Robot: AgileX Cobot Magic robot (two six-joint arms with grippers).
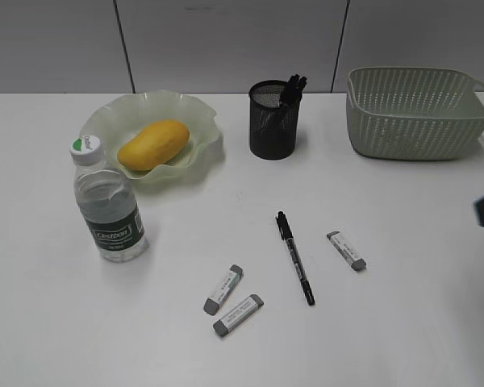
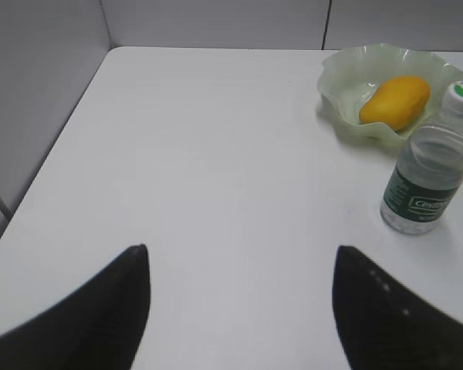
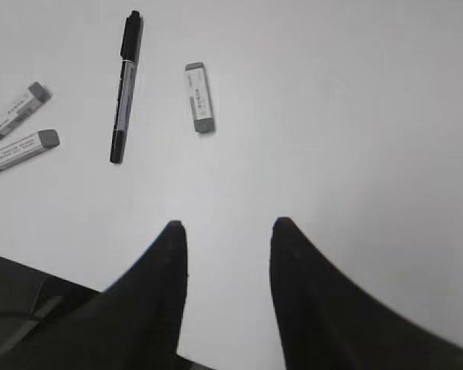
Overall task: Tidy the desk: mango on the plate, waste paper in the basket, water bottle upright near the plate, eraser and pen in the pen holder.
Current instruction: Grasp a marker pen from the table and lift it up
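**Mia:** Where is the mango?

**Ben:** It lies in the wavy green plate, at the back left of the white table. The water bottle stands up straight just in front of the plate, close to it.

**Mia:** And the pen?

**Ben:** One black pen lies flat in the middle of the table. Three little erasers lie flat too. One eraser is to the right of the pen, and two erasers are to its left, side by side (all white with grey ends).

**Mia:** What about the black cup?

**Ben:** The pen holder stands behind the pen, well apart from it. Something dark pokes out of its top. The green basket sits at the back right. I cannot see inside it.

**Mia:** Are the hands holding things?

**Ben:** No. The left hand hangs over a bare bit of table, its two fingers wide apart, with the bottle and plate off to its right. The right hand has its fingers a little apart with nothing between them, near the pen and erasers.
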